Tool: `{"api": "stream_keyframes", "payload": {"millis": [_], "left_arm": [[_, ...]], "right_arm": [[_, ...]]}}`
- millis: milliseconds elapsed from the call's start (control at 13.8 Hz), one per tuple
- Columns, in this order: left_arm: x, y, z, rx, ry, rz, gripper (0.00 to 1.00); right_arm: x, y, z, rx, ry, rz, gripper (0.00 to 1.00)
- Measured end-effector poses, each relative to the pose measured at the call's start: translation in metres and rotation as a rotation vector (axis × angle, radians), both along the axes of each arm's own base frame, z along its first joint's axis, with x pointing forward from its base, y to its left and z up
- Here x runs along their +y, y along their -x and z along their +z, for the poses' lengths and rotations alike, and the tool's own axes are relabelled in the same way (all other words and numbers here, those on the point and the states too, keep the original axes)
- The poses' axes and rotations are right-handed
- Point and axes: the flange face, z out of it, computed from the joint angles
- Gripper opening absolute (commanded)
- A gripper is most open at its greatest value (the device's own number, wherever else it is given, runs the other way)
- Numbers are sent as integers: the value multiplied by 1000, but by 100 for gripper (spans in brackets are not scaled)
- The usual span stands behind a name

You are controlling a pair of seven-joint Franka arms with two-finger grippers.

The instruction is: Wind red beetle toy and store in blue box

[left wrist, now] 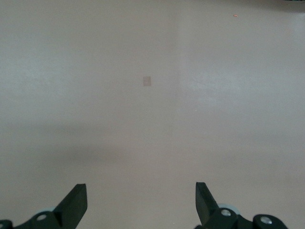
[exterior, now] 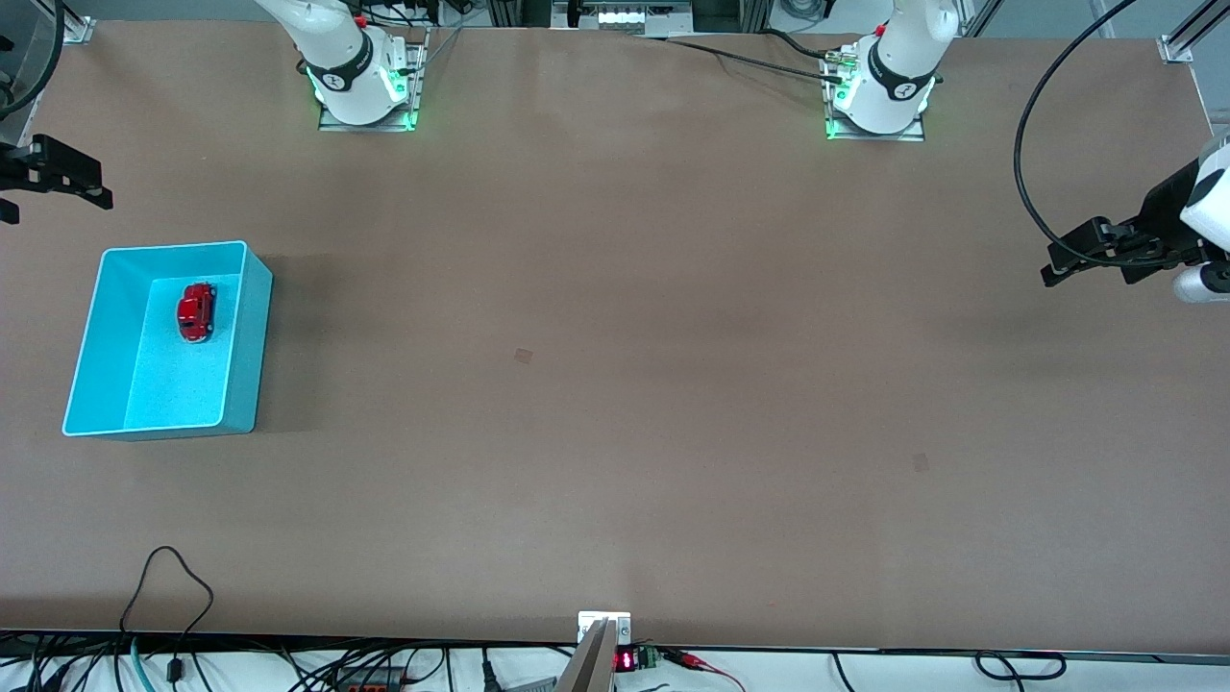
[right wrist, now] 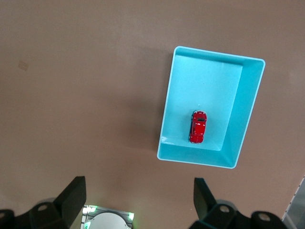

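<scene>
Starting at the right arm's end of the table: right gripper (exterior: 58,183) hanging high near the table edge, black fingers spread wide, nothing between them. In the right wrist view the same spread fingers (right wrist: 71,198) look straight down on the bin.

Next, the rectangular light blue plastic box (exterior: 245,336), tall thin walls and pale rim, standing on the brown table (exterior: 615,384) near that same end. Inside it, the tiny glossy red beetle toy car (exterior: 196,311), resting on its wheels on the box floor, toward the end wall farther from the front camera, apart from the long walls. Seen from above too in the right wrist view: toy (right wrist: 198,127) in box (right wrist: 164,114).

Middle of the table bare but for a faint small square mark (exterior: 523,356).

At the left arm's end: left gripper (exterior: 1095,252) waiting in the air over the table edge, fingers likewise spread apart and empty; left wrist view shows only tabletop under the fingers (left wrist: 74,205).

Handling, as a judgement: probably light, rigid and slick, prone to roll on its wheels or squirt out of a pinch. Best taken across the flanks at mid-body, pads square to the sides, coming straight down between the walls. Judging by position, storing looks done.
</scene>
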Motion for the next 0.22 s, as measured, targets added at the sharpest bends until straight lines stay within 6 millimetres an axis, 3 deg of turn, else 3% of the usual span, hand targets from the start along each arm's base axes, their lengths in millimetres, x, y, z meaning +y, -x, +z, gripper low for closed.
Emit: {"api": "stream_keyframes", "payload": {"millis": [218], "left_arm": [[0, 1, -1, 10, 0, 0, 100]], "right_arm": [[0, -5, -10, -4, 0, 1, 100]]}}
